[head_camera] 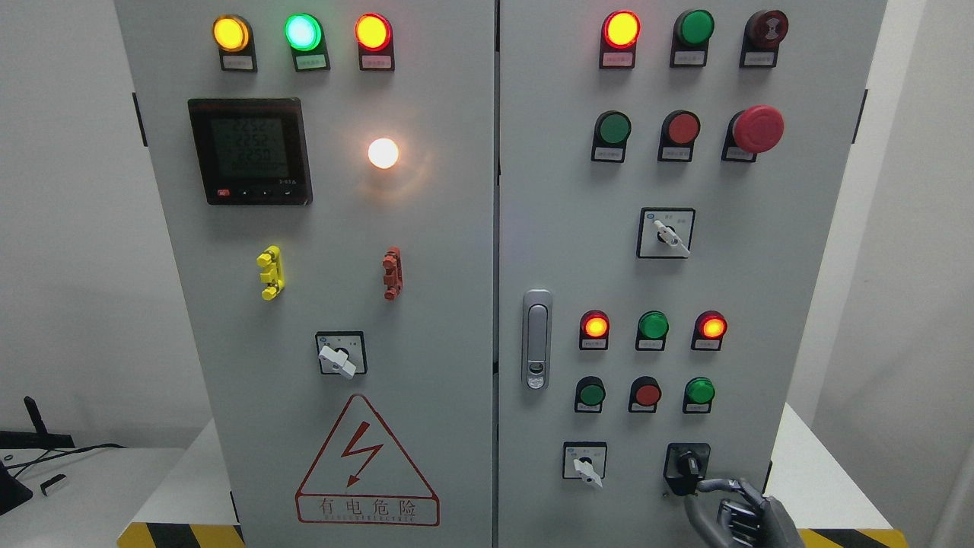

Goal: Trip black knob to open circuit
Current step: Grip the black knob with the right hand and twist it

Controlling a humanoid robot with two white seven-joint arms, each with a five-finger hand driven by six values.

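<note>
The black knob [688, 465] sits on a black square plate at the lower right of the grey cabinet's right door [639, 274]. My right hand [723, 506] rises from the bottom edge just below and right of it. Its fingers [711, 485] are curled in, and one fingertip reaches up to the knob's lower edge without closing around it. My left arm does not show.
A white selector switch [586, 466] sits left of the knob, and another [670, 236] higher up. Several lit and unlit round lamps and buttons fill both doors. A red mushroom stop button [758, 128] juts out at upper right. A metal door latch [536, 339] stands mid-panel.
</note>
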